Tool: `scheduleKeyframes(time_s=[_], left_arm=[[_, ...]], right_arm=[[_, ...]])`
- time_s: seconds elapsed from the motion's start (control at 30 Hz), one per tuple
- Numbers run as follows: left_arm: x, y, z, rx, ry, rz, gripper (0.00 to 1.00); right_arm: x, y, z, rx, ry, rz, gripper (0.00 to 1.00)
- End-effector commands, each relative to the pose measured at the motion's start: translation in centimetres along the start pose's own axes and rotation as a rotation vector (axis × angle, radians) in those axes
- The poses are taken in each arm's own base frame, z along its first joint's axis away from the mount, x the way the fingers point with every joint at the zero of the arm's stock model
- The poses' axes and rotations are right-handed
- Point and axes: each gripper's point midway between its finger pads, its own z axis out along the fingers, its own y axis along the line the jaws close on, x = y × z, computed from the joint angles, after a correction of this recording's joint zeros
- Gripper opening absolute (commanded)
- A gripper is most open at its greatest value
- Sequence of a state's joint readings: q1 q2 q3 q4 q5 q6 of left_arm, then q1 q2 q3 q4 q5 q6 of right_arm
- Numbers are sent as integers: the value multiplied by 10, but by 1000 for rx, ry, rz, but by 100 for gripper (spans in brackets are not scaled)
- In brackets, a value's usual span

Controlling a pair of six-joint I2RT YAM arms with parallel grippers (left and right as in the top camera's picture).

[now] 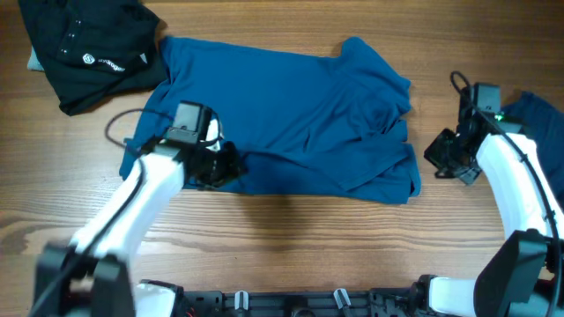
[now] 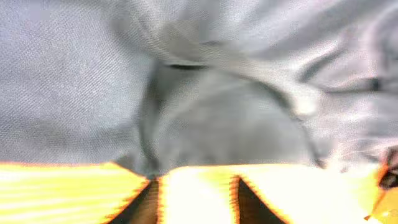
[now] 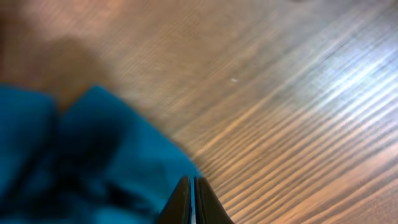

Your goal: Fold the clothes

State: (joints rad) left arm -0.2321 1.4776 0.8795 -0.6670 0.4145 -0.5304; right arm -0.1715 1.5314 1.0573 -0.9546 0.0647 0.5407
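A mid-blue T-shirt (image 1: 291, 114) lies spread across the middle of the wooden table, with its right side bunched in folds. My left gripper (image 1: 225, 165) is at the shirt's front left edge. In the left wrist view the shirt (image 2: 217, 93) looks washed-out grey, and the fingers (image 2: 198, 186) are apart over its edge with nothing between them. My right gripper (image 1: 441, 157) is just right of the shirt, over bare table. In the right wrist view its fingers (image 3: 193, 180) are shut and empty, tips at the edge of the blue fabric (image 3: 74, 155). Another blue garment (image 1: 542, 110) shows at the right edge.
A black garment (image 1: 88, 44) with a white logo lies at the back left, touching the shirt's corner. A black cable (image 1: 119, 123) loops in the air from the left arm's wrist. Bare wood table (image 1: 291, 238) runs along the front.
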Motion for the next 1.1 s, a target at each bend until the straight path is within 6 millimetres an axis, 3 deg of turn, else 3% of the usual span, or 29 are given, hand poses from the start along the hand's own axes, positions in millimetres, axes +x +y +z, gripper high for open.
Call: scheduleKeyframes(time_s=[0.0, 0.07, 0.2, 0.27, 0.37, 0.43, 0.53, 0.7, 0.9, 1.07], left_arm=[[-8, 0, -36, -34, -138, 56, 67], [-15, 20, -48, -150, -213, 44, 74], [-21, 54, -53, -317, -259, -31, 73], [-22, 64, -46, -342, -231, -57, 60], [-24, 82, -33, -388, -183, -104, 27], [-24, 96, -24, -419, -145, -138, 16], [-22, 117, -7, -465, -81, -191, 6], [-32, 131, 2, -483, -87, -222, 4], [-46, 141, -4, -495, -146, -248, 5], [-49, 151, -9, -518, -155, -254, 7]], right_arm=[[4, 43, -34, -263, 19, -134, 5], [23, 69, -46, -417, 73, -264, 9], [50, 85, -42, -427, 130, -362, 17], [60, 91, -39, -422, 151, -381, 15], [73, 100, -33, -419, 170, -394, 15], [82, 103, -26, -410, 171, -419, 15], [91, 99, -11, -366, 179, -383, 15], [102, 91, 13, -358, 190, -370, 13], [106, 75, 44, -287, 171, -292, 12], [112, 68, 55, -268, 181, -236, 13]])
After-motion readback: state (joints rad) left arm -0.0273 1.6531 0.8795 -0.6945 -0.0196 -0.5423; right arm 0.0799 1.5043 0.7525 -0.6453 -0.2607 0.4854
